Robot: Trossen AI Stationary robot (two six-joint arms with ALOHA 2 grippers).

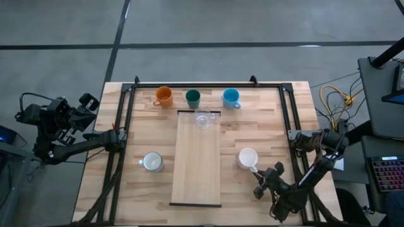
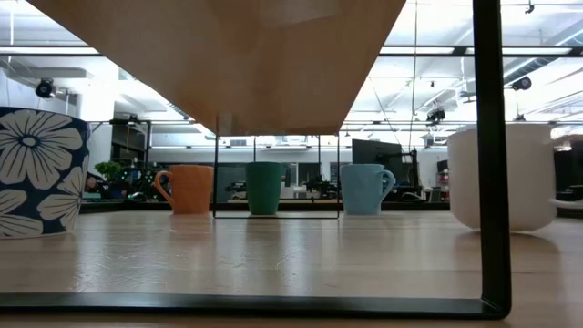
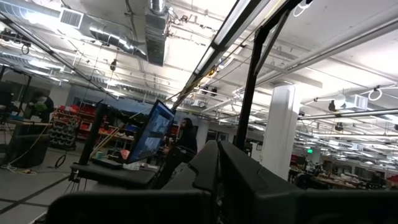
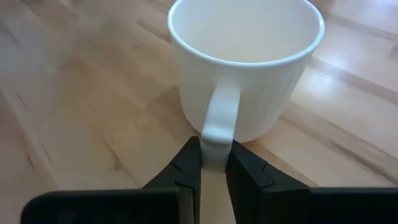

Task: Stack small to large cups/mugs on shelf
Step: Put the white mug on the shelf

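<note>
Currently:
Mug: white mug [image 4: 245, 68], upright, plain, smooth wall, on the table right of the shelf [image 1: 197, 157].
Right gripper [image 4: 213, 165]: clenched on the mug's handle.
Left gripper [image 3: 214, 177]: closed, off the table's left edge.

The planked pale wooden table [image 1: 265, 135] carries a long narrow pale wood shelf [image 1: 197, 170] with dark end strips, lying to the left of the right claw [image 1: 257, 170]. A white ceramic mug [image 1: 247, 157] stands on the table with its handle pinched between that claw's fingers. Well beyond the claw, along the far edge, stand an orange mug [image 1: 164, 96], a dark green cup [image 1: 192, 98] and a light blue mug [image 1: 230, 98]. A clear glass [image 1: 202, 119] sits on the shelf's far end. A flower-patterned mug with a pale inside [image 1: 151, 162] stands on the table past the shelf.
</note>
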